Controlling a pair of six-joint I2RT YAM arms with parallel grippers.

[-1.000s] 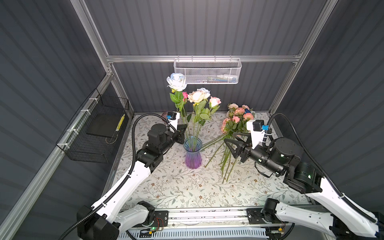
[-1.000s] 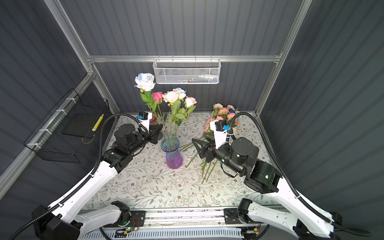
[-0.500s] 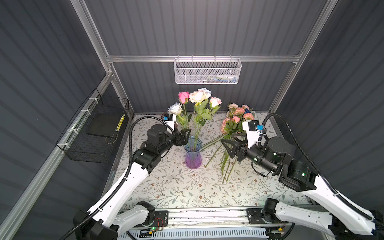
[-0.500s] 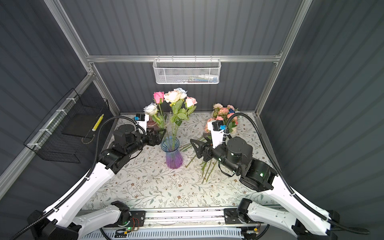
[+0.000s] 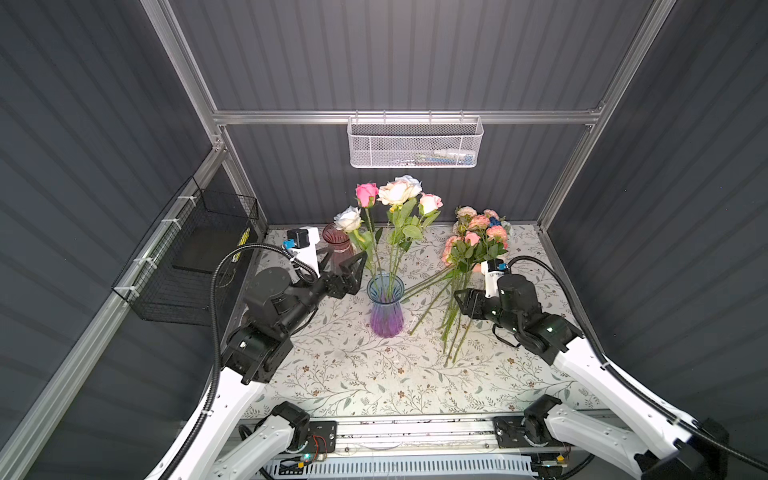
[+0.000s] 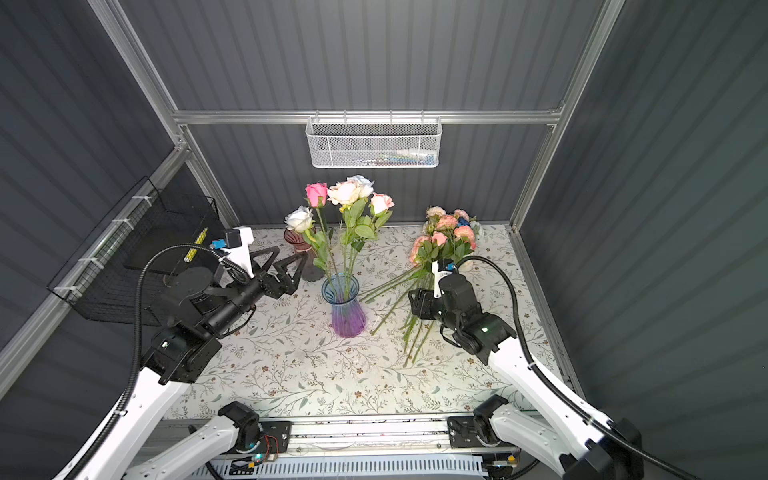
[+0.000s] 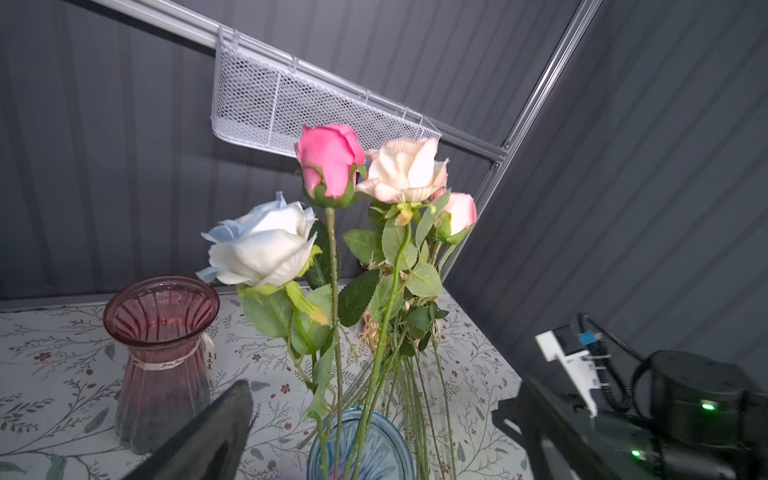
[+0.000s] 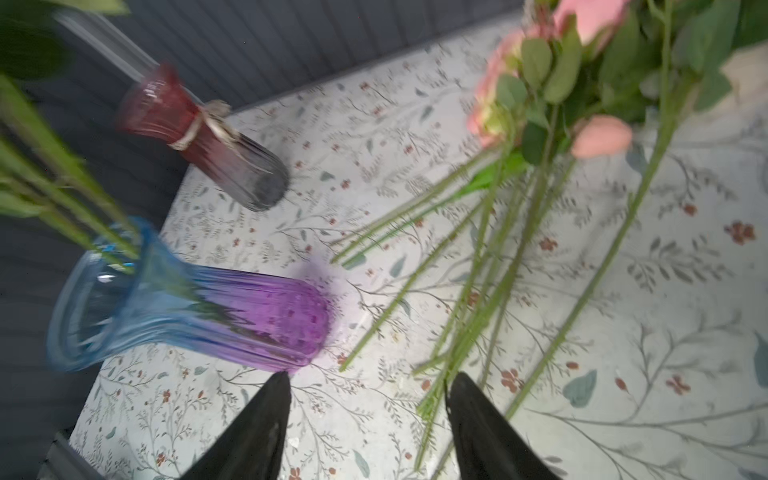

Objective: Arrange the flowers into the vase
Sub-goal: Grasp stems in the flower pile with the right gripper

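White rose [image 5: 348, 219] lowered upright into vase [image 5: 386, 305], left hand [image 6: 291, 252] spread, right hand [image 8: 370, 376] parted

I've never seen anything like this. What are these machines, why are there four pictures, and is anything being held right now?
These are two robot arms mounted at the front of a flower-patterned table. Each ends in a two-fingered claw called a gripper. Two pictures look down on the whole scene, nearly alike; the other two come from cameras on the arms' wrists. In the middle stands a blue and purple vase with several roses in it. A red vase stands empty behind it, to the left. More loose flowers lie heaped on the right. The left gripper is open beside the roses, holding nothing. The right gripper hangs open above the heap's stems, also empty.
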